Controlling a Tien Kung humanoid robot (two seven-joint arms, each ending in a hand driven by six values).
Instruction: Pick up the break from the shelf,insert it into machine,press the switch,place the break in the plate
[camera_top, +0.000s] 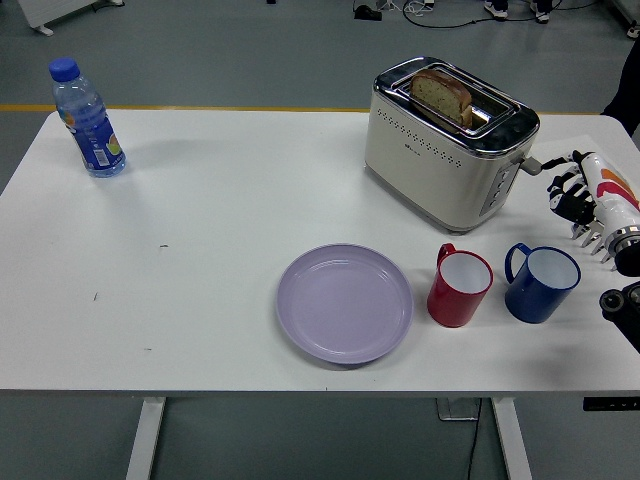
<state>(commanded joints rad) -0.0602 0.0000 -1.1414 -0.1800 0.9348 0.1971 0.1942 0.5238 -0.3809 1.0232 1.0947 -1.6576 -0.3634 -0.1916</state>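
The right robot hand (570, 192) reached in from the right edge of the view, low over the counter (220, 230), with its black fingers (560, 185) loosely spread and pointed leftward at the end face of the toaster (450, 140). It held nothing. Its fingertips lay just beside the small lever (530, 163) that jutted from the toaster's right end; whether they touched it could not be told. The white and orange forearm ran back toward the lower right. The left arm did not appear in the view.

The slice of bread (442, 95) stood on edge in the toaster's top slot, its upper part rising above the chrome rim. Its long axis ran along the slot, from upper left to lower right in the head view, matching the toaster's own diagonal set on the counter.

A lilac plate (345, 302) lay flat near the counter's front edge, in front of and to the left of the toaster. To the plate's right stood a red mug (460, 285), handle to the upper left, and just beside it a blue mug (541, 283), handle to the left. The blue mug sat below the robot hand in the view, near the wrist. A blue-capped water bottle (88, 120) stood upright at the far left corner, well apart from everything else.
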